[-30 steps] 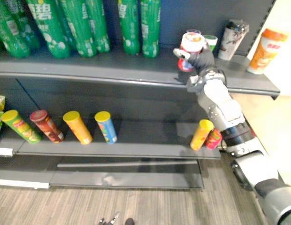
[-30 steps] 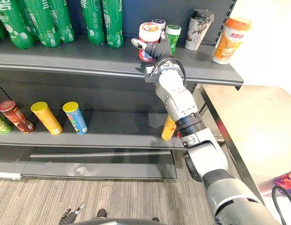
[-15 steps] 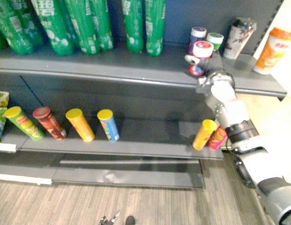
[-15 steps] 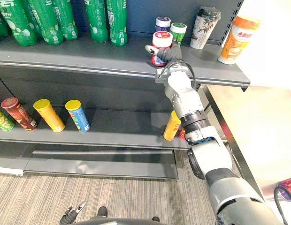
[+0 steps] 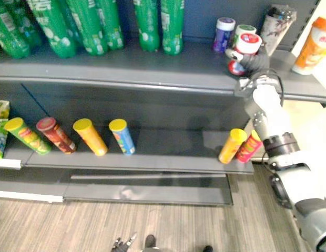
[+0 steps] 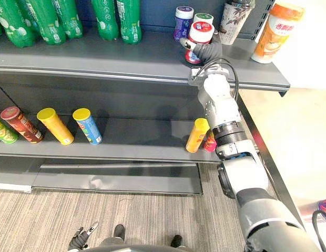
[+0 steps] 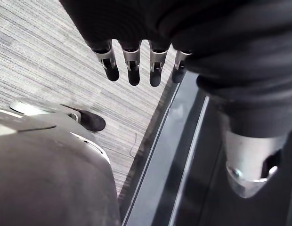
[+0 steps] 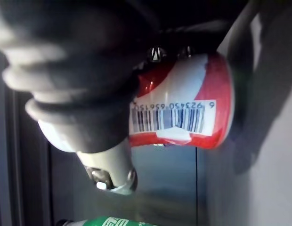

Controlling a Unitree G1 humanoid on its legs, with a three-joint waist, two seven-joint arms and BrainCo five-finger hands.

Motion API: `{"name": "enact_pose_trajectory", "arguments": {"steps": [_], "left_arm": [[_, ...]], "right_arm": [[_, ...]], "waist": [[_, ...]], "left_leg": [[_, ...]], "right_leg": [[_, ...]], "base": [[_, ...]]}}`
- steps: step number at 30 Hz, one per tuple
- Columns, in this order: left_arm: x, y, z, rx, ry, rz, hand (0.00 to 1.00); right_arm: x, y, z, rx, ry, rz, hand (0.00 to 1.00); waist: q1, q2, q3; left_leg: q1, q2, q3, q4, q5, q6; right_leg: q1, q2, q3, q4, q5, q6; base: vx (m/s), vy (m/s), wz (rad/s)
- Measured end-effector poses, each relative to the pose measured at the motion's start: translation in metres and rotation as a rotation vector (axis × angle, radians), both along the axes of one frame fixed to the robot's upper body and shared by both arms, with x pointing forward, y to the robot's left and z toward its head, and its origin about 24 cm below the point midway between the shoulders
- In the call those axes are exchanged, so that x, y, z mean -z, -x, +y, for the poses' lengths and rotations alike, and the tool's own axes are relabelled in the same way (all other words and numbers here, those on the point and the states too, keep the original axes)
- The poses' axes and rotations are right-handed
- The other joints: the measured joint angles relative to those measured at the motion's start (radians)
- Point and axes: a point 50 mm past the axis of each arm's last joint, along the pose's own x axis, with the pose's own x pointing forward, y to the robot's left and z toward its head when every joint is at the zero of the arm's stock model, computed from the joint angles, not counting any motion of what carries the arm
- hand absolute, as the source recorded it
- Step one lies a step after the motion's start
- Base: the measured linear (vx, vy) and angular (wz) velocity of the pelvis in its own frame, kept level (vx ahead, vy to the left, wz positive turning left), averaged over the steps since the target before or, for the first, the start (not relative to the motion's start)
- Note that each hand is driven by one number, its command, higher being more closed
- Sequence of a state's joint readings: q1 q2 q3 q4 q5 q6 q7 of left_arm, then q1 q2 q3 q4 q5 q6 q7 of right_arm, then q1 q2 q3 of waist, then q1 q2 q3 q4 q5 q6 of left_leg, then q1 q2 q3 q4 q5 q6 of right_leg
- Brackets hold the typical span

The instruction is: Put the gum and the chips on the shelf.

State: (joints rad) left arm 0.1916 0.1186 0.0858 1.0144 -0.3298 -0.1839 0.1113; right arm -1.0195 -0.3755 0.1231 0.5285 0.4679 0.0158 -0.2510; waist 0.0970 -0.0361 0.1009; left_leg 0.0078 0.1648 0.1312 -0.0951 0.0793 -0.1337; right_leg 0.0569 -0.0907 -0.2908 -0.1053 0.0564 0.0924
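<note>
Your right hand (image 6: 207, 51) has the gum jar (image 5: 246, 44), red with a white lid. Its fingers (image 8: 155, 54) and thumb are curled round the body below the lid. The jar is over the top shelf (image 5: 152, 68), just in front of the purple jar (image 5: 224, 32) and a little to that jar's right. It is close before the green-lidded jar (image 6: 203, 18) that stands beside the purple one. Its long axis is near upright, lid up, leaning slightly; I cannot tell whether its base touches the shelf.

As I judge it, the coming move turns on the gap straight down under the jar. Settle the base flat, then uncurl the fingers and draw back from the purple jar without brushing it.

A yellow chip can (image 5: 230, 146) lies on the lower shelf, below and right of the purple jar. Your left hand (image 7: 133, 70) hangs far below the purple jar, by the floor, fingers straight and empty, so the right is nearer.
</note>
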Motion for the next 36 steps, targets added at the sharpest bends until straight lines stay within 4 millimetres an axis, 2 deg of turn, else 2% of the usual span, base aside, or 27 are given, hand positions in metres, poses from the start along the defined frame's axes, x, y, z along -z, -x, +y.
{"name": "enact_pose_trajectory", "arguments": {"steps": [4,5,12,23,36], "left_arm": [[0.000,0.000,0.000,0.001,0.001,0.000,0.00],[0.000,0.000,0.000,0.001,0.001,0.000,0.00],[0.000,0.000,-0.001,0.001,0.003,0.000,0.00],[0.000,-0.001,0.000,0.000,0.000,-0.002,0.00],[0.000,0.001,0.003,-0.019,-0.004,0.000,0.00]], "right_arm": [[-0.001,0.001,0.001,-0.016,0.006,-0.012,1.00],[-0.001,0.001,0.001,-0.018,0.007,-0.012,0.00],[-0.003,0.001,0.003,-0.051,0.021,-0.021,0.00],[-0.010,0.006,0.007,-0.069,0.021,-0.058,0.00],[-0.011,0.023,0.012,-0.112,0.008,-0.134,0.00]], "waist": [[-0.001,0.004,0.007],[-0.001,0.004,0.007],[0.013,0.006,0.013],[-0.001,0.001,0.025],[-0.013,-0.003,0.024]], "left_leg": [[0.000,0.001,0.003,0.000,-0.001,-0.001],[0.001,0.001,0.005,0.000,-0.001,-0.001],[0.012,0.000,0.025,-0.004,-0.014,-0.004],[0.013,-0.001,0.029,-0.004,-0.014,-0.003],[0.016,0.007,0.050,0.000,-0.012,0.002]], "right_leg": [[0.000,0.001,0.002,0.000,0.000,0.000],[0.000,0.001,0.003,0.000,0.000,0.000],[0.000,-0.002,0.021,0.000,-0.003,0.004],[0.000,-0.003,0.023,0.000,-0.003,0.005],[-0.013,0.005,0.049,0.000,0.004,0.000]], "base": [[0.00,0.000,0.00],[0.00,0.000,0.00],[0.01,-0.001,-0.08],[0.00,0.000,0.00],[0.02,-0.005,-0.05]]}}
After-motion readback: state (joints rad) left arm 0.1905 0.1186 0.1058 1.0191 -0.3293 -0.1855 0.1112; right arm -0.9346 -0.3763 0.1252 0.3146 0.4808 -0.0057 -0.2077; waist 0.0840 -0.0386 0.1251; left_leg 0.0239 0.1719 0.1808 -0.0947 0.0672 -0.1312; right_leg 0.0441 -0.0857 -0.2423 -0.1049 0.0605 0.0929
